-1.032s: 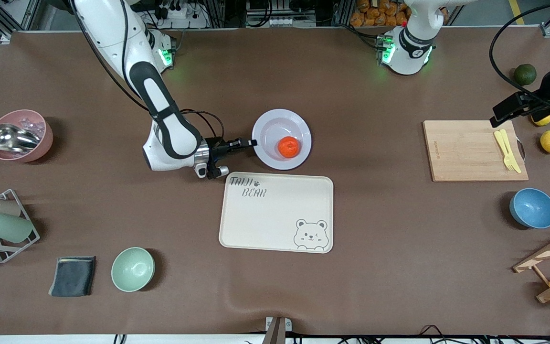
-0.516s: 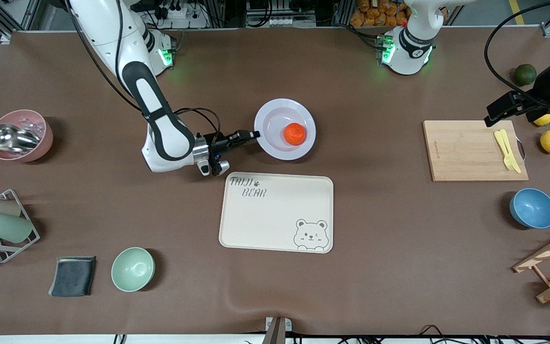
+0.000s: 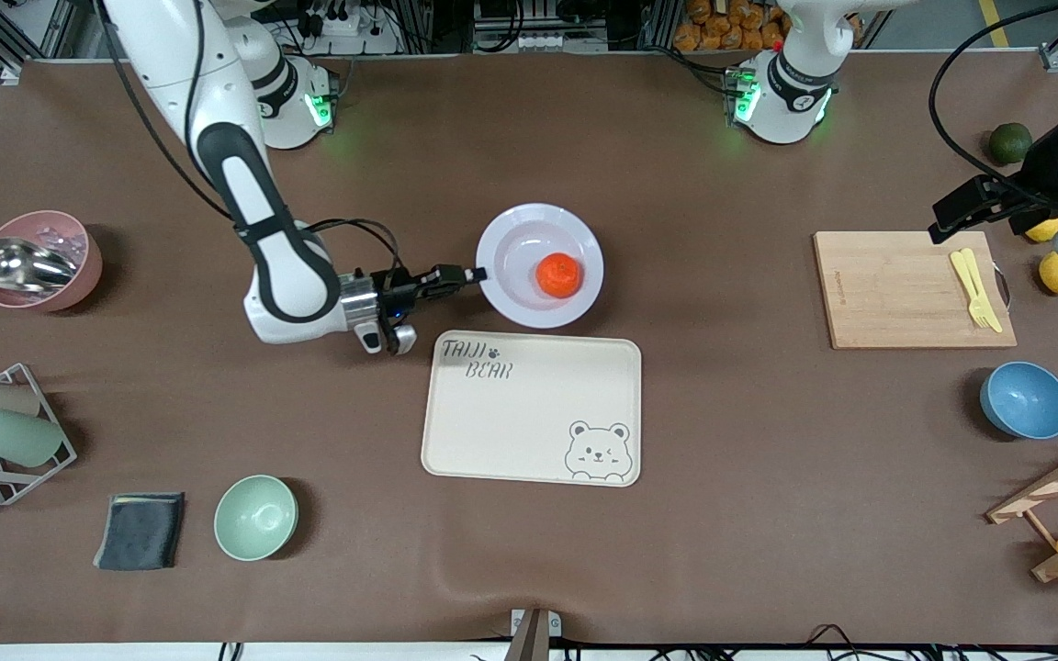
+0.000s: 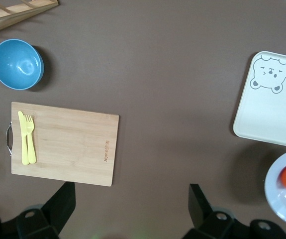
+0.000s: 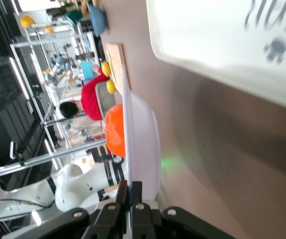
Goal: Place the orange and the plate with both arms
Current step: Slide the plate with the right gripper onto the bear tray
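The small round red-orange orange (image 3: 557,275) sits inside the round pale lavender-white plate (image 3: 501,243), and the right end effector (image 3: 471,274) is clamped shut on the plate's rim at the edge toward the right arm's end of the surface. Over the last second the plate swung away from the cream rectangular bear tray (image 3: 531,408) and has now come back to hang just beside its top edge, apparently lifted, so the carry onto the tray looks under way. The left end effector (image 4: 130,209) waits wide open and empty above the wooden cutting board (image 3: 913,289).
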Robot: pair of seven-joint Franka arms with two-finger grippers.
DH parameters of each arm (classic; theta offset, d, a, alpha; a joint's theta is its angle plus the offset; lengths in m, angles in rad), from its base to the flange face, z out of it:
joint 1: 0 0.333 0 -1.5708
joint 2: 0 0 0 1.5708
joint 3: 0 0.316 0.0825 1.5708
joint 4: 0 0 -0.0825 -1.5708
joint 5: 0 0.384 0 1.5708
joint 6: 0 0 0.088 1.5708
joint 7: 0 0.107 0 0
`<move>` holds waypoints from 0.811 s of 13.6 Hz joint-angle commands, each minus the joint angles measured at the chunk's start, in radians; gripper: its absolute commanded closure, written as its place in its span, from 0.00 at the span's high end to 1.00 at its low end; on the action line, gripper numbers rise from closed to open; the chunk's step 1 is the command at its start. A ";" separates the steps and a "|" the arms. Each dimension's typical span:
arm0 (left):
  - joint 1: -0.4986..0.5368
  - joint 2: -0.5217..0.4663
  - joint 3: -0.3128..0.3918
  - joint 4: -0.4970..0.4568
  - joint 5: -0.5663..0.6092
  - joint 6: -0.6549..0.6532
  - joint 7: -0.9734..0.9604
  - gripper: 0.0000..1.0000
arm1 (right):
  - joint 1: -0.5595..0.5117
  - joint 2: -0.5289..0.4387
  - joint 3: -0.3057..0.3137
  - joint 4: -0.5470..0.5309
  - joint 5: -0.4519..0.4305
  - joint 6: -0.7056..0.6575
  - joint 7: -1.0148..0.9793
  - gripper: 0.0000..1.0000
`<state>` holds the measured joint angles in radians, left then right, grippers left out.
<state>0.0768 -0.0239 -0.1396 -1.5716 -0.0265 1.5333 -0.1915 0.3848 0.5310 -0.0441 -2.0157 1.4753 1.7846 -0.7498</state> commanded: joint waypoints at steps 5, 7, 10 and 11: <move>0.005 -0.005 -0.005 0.007 0.022 -0.016 0.020 1.00 | -0.069 0.004 0.007 0.040 0.023 -0.007 0.032 0.00; 0.005 -0.004 -0.005 0.007 0.022 -0.016 0.020 1.00 | -0.069 0.015 0.007 0.058 0.023 0.010 0.046 0.00; 0.006 -0.004 -0.005 0.007 0.022 -0.016 0.020 1.00 | -0.063 0.055 0.007 0.106 0.023 0.053 0.055 0.00; 0.006 -0.004 -0.005 0.007 0.022 -0.016 0.020 1.00 | -0.061 0.072 0.007 0.124 0.023 0.064 0.056 0.00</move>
<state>0.0787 -0.0239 -0.1398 -1.5718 -0.0259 1.5331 -0.1915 0.3285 0.5553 -0.0467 -1.9491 1.4760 1.8419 -0.7123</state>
